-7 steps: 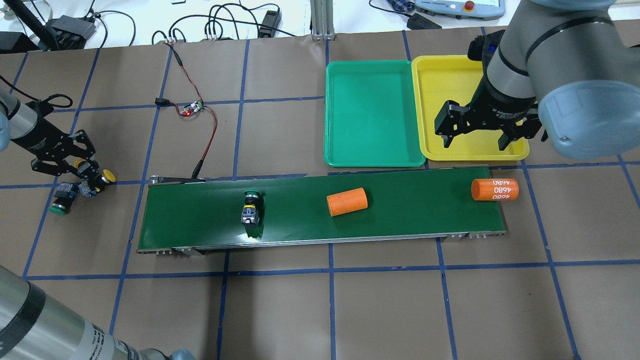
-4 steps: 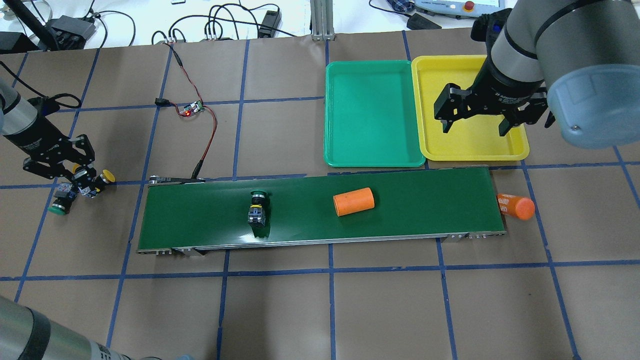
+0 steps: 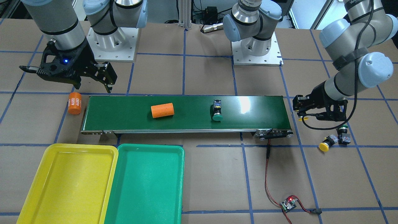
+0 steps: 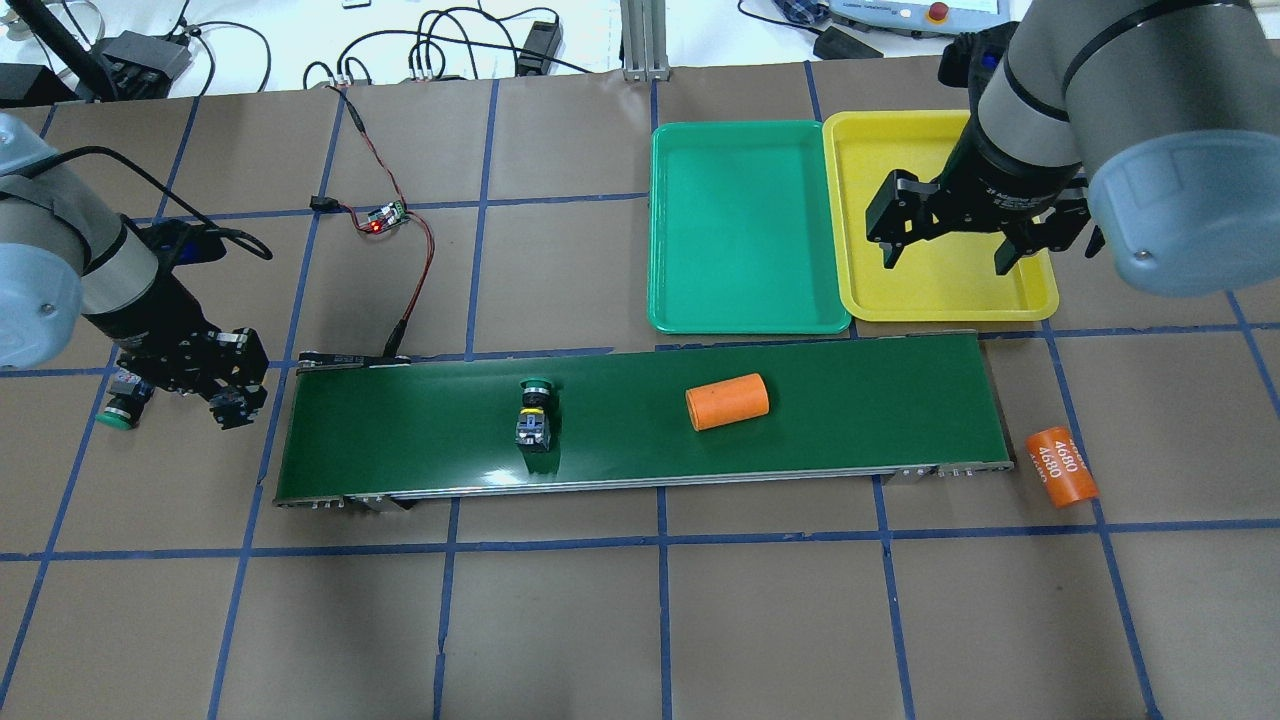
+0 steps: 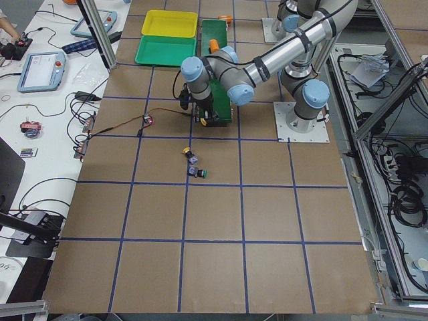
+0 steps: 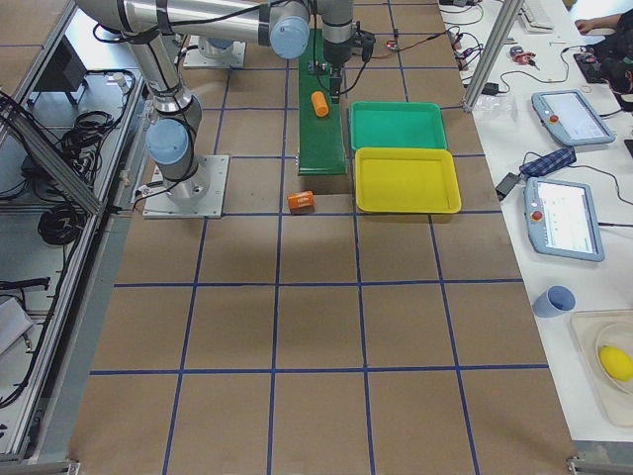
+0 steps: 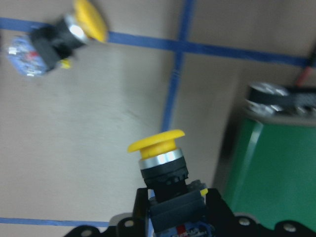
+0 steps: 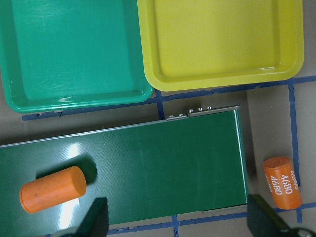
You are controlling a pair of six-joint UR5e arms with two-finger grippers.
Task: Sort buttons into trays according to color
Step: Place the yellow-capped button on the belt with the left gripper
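Observation:
My left gripper (image 4: 232,398) is shut on a yellow-capped button (image 7: 159,157) and holds it just off the left end of the conveyor belt (image 4: 850,400). A second yellow button (image 3: 325,145) and a green button (image 3: 343,132) lie on the table beside it. Another green button (image 4: 535,415) lies on the belt. My right gripper (image 4: 945,258) is open and empty, high over the belt's right end and the yellow tray (image 4: 900,150). The green tray (image 4: 740,225) sits next to the yellow one. Both trays hold nothing.
A plain orange cylinder (image 4: 727,401) lies on the belt. The orange "4680" cylinder (image 4: 1062,466) lies on the table past the belt's right end. A small circuit board (image 4: 385,217) with red wires lies behind the belt's left end.
My left gripper shut on a yellow button and carried it right, towards the belt. The green button and plain cylinder moved right on the belt. The "4680" cylinder fell off the belt's end.

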